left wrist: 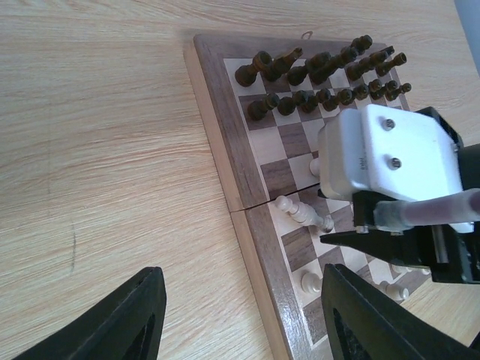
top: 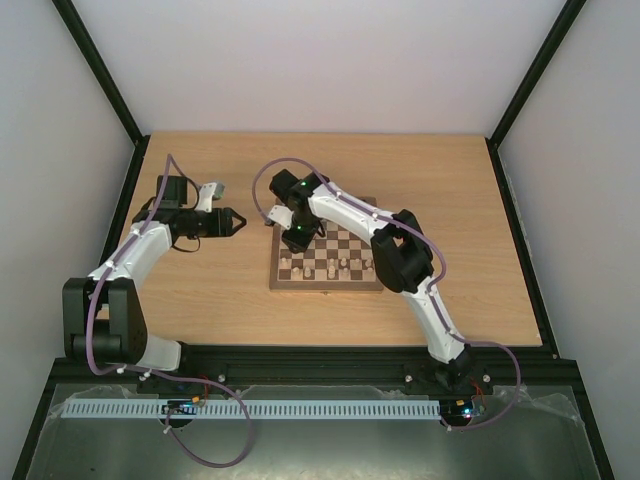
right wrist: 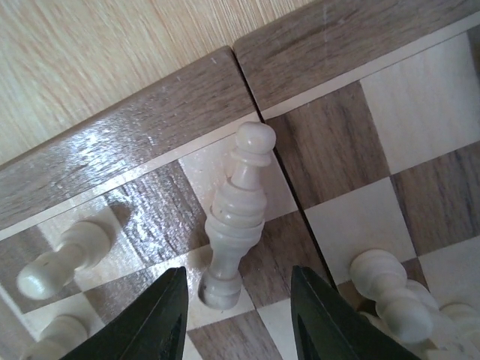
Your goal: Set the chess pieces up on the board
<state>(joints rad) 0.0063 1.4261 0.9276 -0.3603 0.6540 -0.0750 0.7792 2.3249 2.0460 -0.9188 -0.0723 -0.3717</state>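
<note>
**Progress: partial.** The dark brown pieces stand in two rows along one end of the board, which lies at the centre of the bench. That side reads as set, though individual squares cannot be checked. The pale cream pieces are not in order. Several sit scattered toward the board's 6 o'clock side in the top view, and some appear tipped over. Judged outstanding: the whole pale side.

**Right arm.** It reaches forward and inward, with the elbow over the board's 3 o'clock side and the wrist turned down over the 10 o'clock corner. The right end effector is released and grasps nothing. Its jaws straddle the base of one tall pale cream piece, and a gap appears on each side. This piece appears to lie on its side on the squares just beside the border.

**Left arm.** It extends off the board at 9 o'clock. The left end effector points toward the board and is released. Only bare bench and the board's edge show between its jaws.
</note>
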